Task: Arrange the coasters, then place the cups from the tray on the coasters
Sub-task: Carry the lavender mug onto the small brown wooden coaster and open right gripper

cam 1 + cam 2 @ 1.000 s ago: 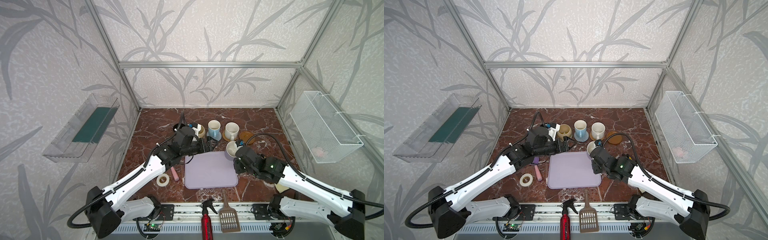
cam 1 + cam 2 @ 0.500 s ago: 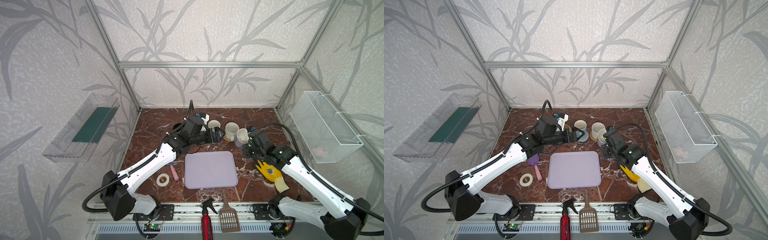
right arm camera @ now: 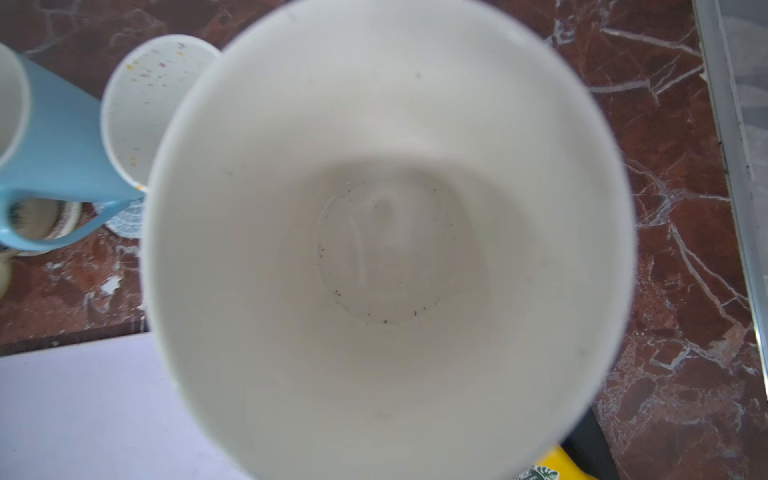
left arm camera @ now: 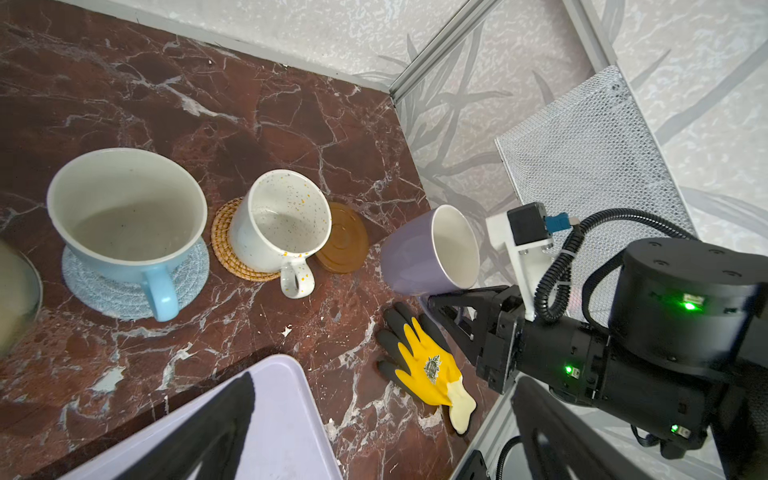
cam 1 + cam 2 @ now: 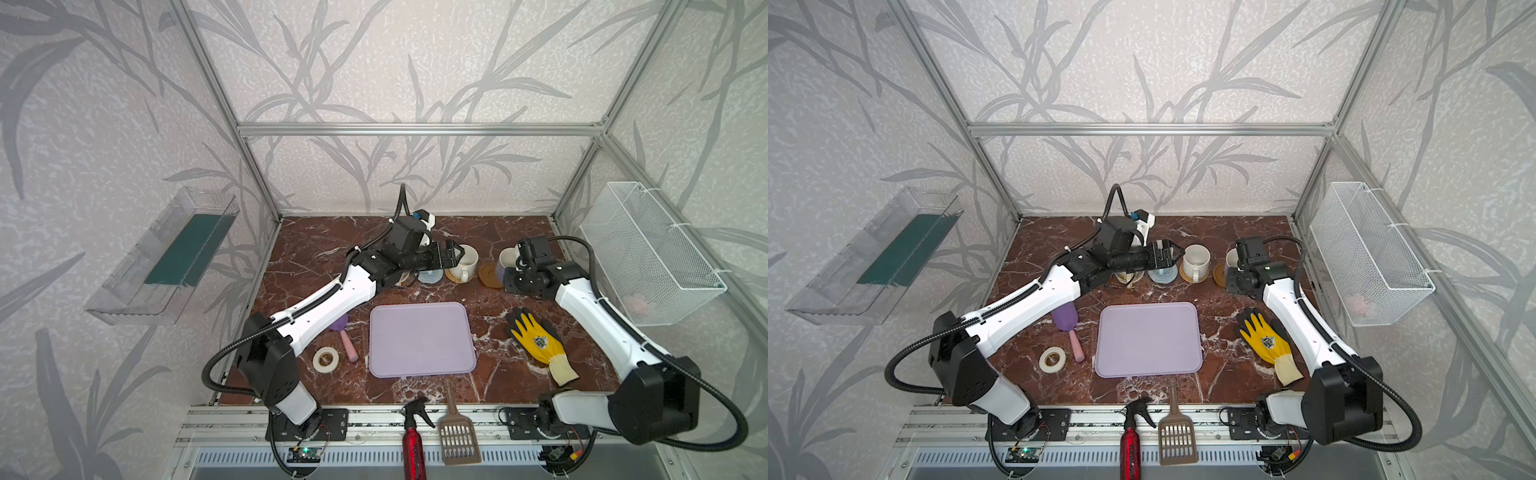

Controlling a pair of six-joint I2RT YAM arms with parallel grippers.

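Note:
The lavender tray (image 5: 419, 338) lies with nothing on it. My right gripper (image 5: 513, 270) is shut on the lavender cup (image 4: 428, 253), which hangs tilted just beside a bare brown wooden coaster (image 4: 343, 239). That cup's white inside (image 3: 386, 232) fills the right wrist view and hides the jaws. The white speckled cup (image 4: 282, 226) stands on the tan rattan coaster (image 4: 226, 245). A light blue cup (image 4: 124, 220) stands on the grey-blue woven coaster (image 4: 124, 295). My left gripper (image 5: 455, 253) is open and holds nothing, reaching over these cups. A beige cup (image 5: 1127, 277) shows partly under the left arm.
A yellow and black glove (image 5: 536, 340) lies right of the tray. A white tape roll (image 5: 326, 358) and a pink-handled purple tool (image 5: 347, 332) lie to its left. A red spray bottle (image 5: 411, 436) and brown scoop (image 5: 457, 432) sit at the front rail. A wire basket (image 5: 648, 253) hangs on the right wall.
My right gripper carried the lavender cup from the tray's far right corner back and to the right, beside the wooden coaster. The left arm stretched back and rightward over the cups.

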